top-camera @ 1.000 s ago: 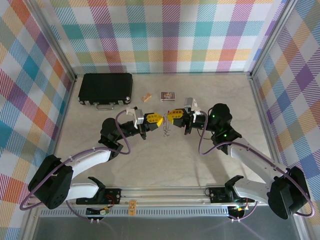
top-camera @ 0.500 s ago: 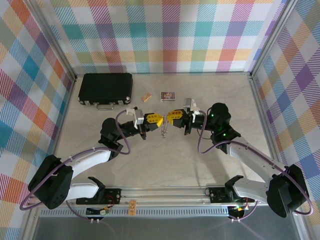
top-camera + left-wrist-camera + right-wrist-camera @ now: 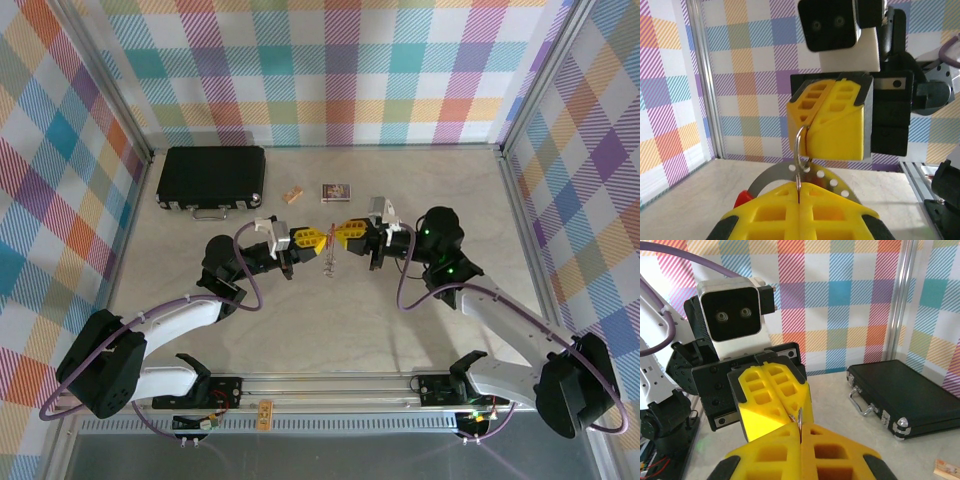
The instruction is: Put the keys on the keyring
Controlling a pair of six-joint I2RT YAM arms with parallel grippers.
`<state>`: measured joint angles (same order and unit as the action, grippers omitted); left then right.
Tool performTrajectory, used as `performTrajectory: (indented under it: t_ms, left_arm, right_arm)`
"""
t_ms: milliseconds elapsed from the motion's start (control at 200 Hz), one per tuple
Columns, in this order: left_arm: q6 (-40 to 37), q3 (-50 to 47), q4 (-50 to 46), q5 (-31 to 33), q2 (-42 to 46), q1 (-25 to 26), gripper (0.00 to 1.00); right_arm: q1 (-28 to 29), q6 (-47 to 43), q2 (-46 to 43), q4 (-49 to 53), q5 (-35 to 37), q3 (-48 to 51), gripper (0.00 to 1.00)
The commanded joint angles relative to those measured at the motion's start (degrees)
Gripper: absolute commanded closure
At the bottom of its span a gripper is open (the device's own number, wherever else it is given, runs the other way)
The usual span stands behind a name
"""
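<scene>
Left end effector is clamped on the thin wire of the keyring. Right end effector is pinched shut on the same wire from the opp side, tips nearly touching. From the top view that's all just on the near side of the card, w/ the wire standing upright btwn them. The keys peek out low beside the left tips, so left arm's nearer imo. Can't tell if it's threaded yet.
</scene>
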<state>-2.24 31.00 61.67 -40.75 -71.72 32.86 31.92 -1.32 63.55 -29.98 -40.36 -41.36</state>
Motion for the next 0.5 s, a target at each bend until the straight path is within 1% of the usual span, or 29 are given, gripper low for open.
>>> performTrajectory:
  t_ms: [0, 65, 170, 300, 370, 495]
  left_arm:
    - [-4.97, -0.97, 4.35, 0.62, -0.32, -0.34, 1.0]
    - [-7.54, -2.25, 6.81, -0.24, -0.52, -0.3, 1.0]
    - [-8.83, -4.05, 10.77, 0.06, -1.19, -0.34, 1.0]
    - [-8.36, -3.93, 9.96, -0.75, -0.99, -0.27, 1.0]
    - [-8.71, -4.1, 10.21, -1.17, -0.77, -0.26, 1.0]
    - [-8.4, -4.17, 9.99, -1.62, 0.13, -0.17, 1.0]
  right_arm:
    - [0.59, -5.44, -2.08, 0.22, 2.25, 1.36, 1.0]
    - [1.14, -8.39, -2.67, 1.64, 3.98, 1.48, 1.0]
    - [2.89, -14.05, -4.02, 5.85, 7.34, 1.42, 1.0]
    - [4.74, -19.04, -5.86, 10.91, 10.55, 0.74, 1.0]
    - [5.4, -21.11, -7.04, 11.87, 12.35, 1.05, 1.0]
    - [6.34, -23.13, -7.63, 15.7, 12.72, -0.3, 1.0]
